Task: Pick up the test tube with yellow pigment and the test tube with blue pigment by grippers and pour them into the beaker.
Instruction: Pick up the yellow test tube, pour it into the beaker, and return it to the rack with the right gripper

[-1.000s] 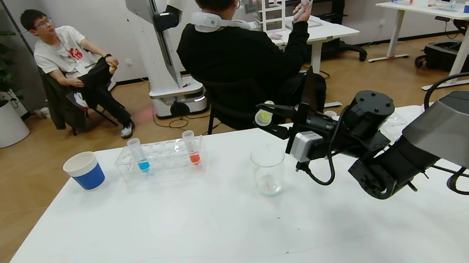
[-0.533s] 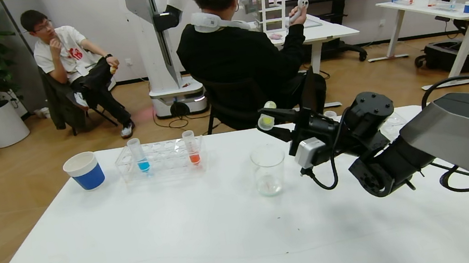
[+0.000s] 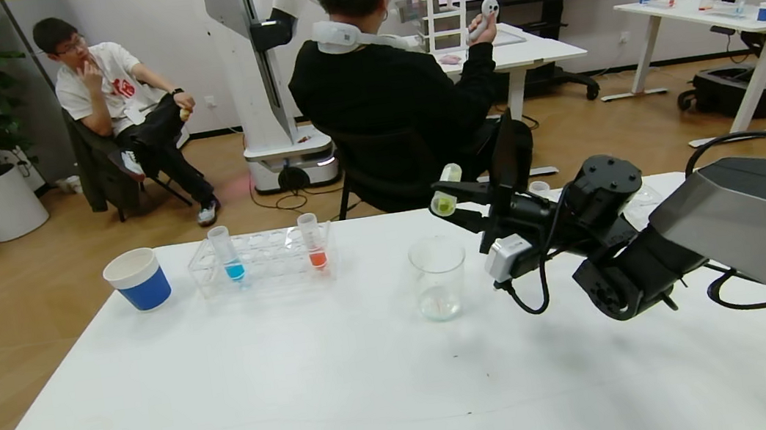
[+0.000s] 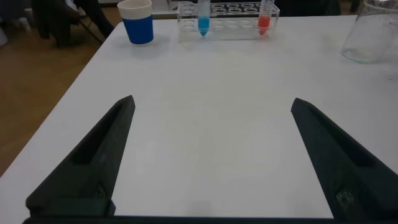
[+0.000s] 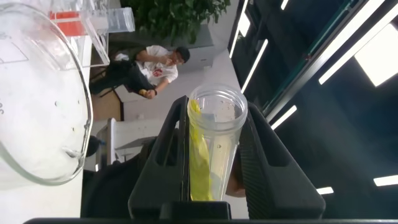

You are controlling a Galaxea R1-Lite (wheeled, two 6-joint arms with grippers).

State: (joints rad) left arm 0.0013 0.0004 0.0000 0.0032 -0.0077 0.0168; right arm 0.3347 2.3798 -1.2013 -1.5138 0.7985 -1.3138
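My right gripper (image 3: 451, 200) is shut on the yellow test tube (image 3: 445, 194), held tilted above and just behind the beaker (image 3: 439, 278). In the right wrist view the tube (image 5: 214, 149) sits between the fingers with yellow liquid along one wall, and the beaker's rim (image 5: 65, 149) is beside it. The blue test tube (image 3: 227, 253) stands in the clear rack (image 3: 263, 259) at the far left; it also shows in the left wrist view (image 4: 203, 16). My left gripper (image 4: 211, 162) is open and empty, low over the table's near side.
A tube with orange-red liquid (image 3: 312, 242) stands in the same rack. A blue white-rimmed cup (image 3: 138, 279) stands left of the rack. A second clear rack (image 3: 640, 199) lies behind my right arm. People sit beyond the table's far edge.
My right gripper has rolled and shifted slightly right, bringing the yellow tube from lying sideways toward mouth-down. The beaker, rack and left gripper have not moved.
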